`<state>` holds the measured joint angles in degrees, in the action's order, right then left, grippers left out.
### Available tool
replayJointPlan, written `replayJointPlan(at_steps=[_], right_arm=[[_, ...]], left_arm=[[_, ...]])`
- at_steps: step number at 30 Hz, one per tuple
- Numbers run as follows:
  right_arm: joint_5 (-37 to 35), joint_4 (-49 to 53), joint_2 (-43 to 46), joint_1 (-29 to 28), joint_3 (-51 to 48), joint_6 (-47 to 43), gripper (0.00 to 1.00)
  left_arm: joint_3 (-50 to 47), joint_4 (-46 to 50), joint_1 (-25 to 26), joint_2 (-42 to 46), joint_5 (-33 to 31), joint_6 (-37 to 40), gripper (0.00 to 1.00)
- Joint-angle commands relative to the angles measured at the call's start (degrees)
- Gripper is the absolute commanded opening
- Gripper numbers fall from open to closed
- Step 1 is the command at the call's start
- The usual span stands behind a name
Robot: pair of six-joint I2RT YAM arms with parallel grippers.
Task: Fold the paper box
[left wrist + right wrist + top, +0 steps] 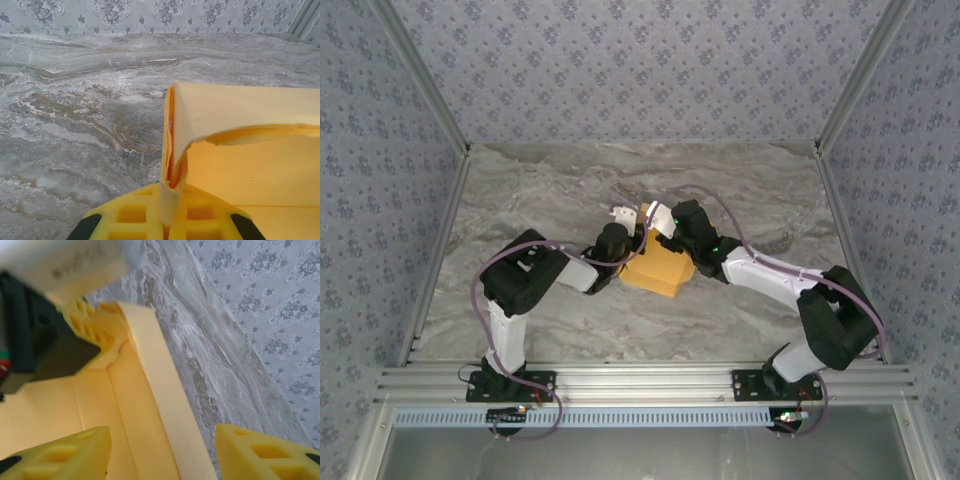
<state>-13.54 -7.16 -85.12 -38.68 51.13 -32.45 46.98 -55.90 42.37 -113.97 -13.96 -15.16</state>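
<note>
The paper box (660, 272) is an orange-yellow cardboard piece, partly folded, at the middle of the table between both arms. My left gripper (630, 233) is at its far left corner. In the left wrist view this gripper (170, 194) is shut on a doubled-over wall edge of the box (240, 115), which stands upright between the pads. My right gripper (660, 224) sits at the box's far edge. Its yellow fingers (60, 455) stand open on either side of a raised wall (160, 405), one inside the box and one over the table, without touching it.
The grey marble table (540, 190) is enclosed by patterned walls at the back and both sides. Aluminium rails (640, 380) run along the near edge, where the arm bases are bolted. Open tabletop lies left, right and behind the box.
</note>
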Motion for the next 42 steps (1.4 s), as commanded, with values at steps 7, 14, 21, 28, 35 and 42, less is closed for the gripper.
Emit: replayJointPlan(at_steps=[7,14,21,28,35,42], right_arm=[[19.0,1.6,5.0,5.5,4.4,17.5,0.61],[25.1,2.3,-1.2,9.9,8.9,27.4,0.58],[29.1,8.0,-10.2,10.5,16.7,32.6,0.58],[33.9,9.0,-15.2,11.9,19.9,37.2,0.57],[36.2,9.8,-17.2,13.2,19.6,38.5,0.53],[36.6,11.0,-19.6,13.4,20.4,38.7,0.51]], left_arm=[[-0.7,-0.2,0.1,1.4,0.8,2.5,0.04],[-1.6,-2.4,0.1,0.6,2.2,3.9,0.06],[-2.2,-4.9,0.1,-0.5,4.8,5.8,0.08],[-2.3,-5.7,0.1,-0.8,5.8,5.8,0.09],[-2.8,-6.5,0.1,-1.0,5.8,5.9,0.1],[-3.1,-6.7,0.1,-0.6,5.9,6.0,0.1]])
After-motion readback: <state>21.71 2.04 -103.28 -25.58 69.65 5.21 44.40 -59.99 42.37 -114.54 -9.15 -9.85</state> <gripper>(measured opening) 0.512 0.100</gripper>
